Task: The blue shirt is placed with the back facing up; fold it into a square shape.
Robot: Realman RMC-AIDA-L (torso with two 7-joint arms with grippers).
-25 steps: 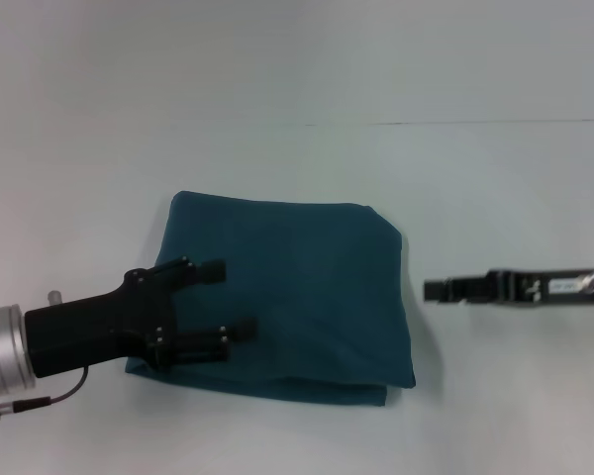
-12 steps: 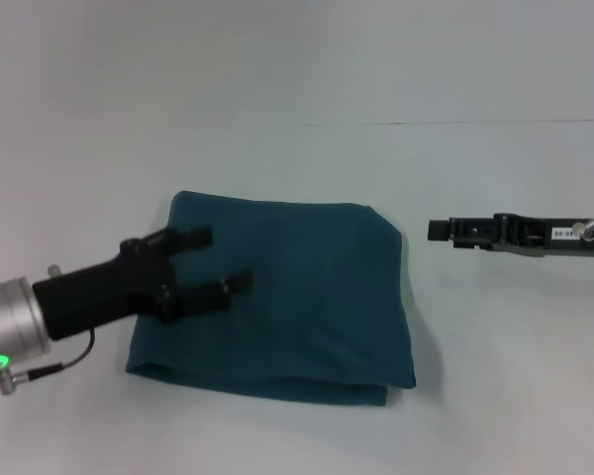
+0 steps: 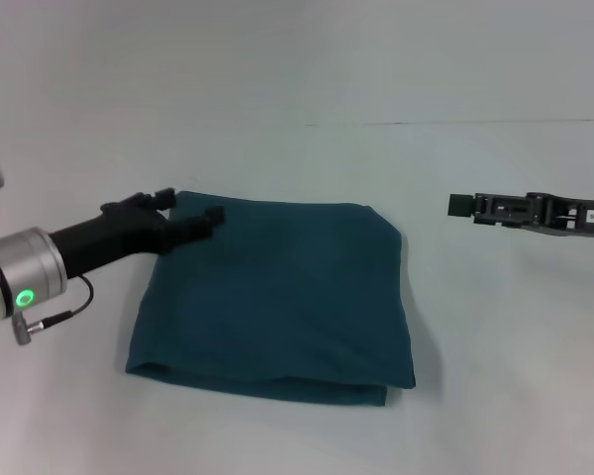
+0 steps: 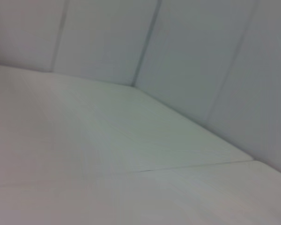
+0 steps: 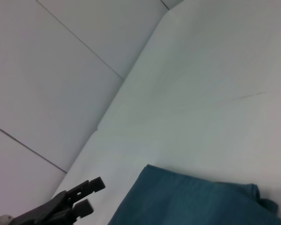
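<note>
Since a moment ago my left hand has pulled back to the blue shirt's far left corner, fingers spread, holding nothing. Folded square, the shirt lies flat on the white counter. My right hand hovers well off its right edge; its fingers I cannot tell.

White table; folded blue shirt lies on it.

One blue shirt, folded into a rough square, lies on one bench. Two grippers are in view: one left gripper and one right gripper.
</note>
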